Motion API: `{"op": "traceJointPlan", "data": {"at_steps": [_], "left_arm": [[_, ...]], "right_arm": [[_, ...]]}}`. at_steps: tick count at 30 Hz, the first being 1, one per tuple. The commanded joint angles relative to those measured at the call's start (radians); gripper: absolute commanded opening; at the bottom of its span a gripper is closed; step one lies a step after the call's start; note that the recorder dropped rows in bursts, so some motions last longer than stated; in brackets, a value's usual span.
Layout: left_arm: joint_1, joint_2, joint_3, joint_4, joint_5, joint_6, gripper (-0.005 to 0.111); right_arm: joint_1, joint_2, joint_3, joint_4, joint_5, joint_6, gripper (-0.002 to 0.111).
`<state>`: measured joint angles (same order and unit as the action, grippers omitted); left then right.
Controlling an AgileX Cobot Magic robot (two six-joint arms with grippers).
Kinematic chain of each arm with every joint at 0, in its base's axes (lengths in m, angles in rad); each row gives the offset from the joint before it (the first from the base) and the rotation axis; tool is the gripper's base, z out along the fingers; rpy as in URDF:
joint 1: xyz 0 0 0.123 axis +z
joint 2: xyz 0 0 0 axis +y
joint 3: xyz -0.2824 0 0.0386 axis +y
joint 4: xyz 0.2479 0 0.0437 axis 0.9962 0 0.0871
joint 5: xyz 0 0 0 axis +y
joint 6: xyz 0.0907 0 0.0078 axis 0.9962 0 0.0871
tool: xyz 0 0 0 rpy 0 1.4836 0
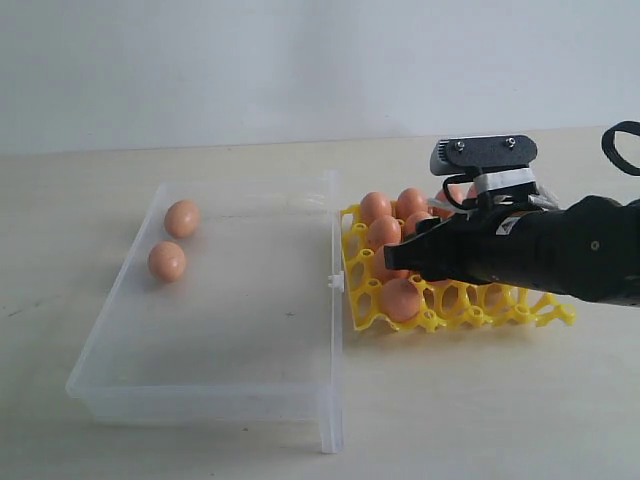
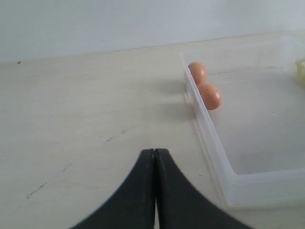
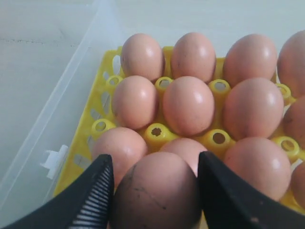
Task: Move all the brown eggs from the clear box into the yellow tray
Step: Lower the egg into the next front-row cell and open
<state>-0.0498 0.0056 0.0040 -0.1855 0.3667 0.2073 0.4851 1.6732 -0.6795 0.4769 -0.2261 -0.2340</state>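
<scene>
A pale cream table (image 1: 480, 410) with a few faint dark scuffs carries everything. The clear box (image 1: 200, 405) lies flat on it, left of the middle, with one short end toward the near edge. The yellow tray (image 1: 552, 312) sits on the table just beside the box's right long wall, toward the far half.

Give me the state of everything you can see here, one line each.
Left hand: shut, empty.
Right hand: closed on one brown egg.
Clear box: open, two brown eggs inside, apart from each other.
Yellow tray: holds many eggs, some near cups empty.
</scene>
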Motion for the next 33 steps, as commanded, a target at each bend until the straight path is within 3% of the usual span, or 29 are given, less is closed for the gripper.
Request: {"op": "traceJointPlan", "data": {"at_steps": [1, 28, 33], "left_arm": [[0.001, -0.006, -0.004, -0.001, -0.01, -0.002, 0.0], [0.001, -0.006, -0.004, -0.001, -0.01, -0.002, 0.0], [0.001, -0.006, -0.004, -0.001, -0.01, -0.002, 0.0]], "right_arm": [[-0.004, 0.002, 0.005, -0.009, -0.027, -0.046, 0.0], [-0.02, 0.037, 0.062, -0.016, -0.104, -0.05, 0.0], [-0.02, 0.037, 0.059, -0.039, -0.117, -0.023, 0.005]]}}
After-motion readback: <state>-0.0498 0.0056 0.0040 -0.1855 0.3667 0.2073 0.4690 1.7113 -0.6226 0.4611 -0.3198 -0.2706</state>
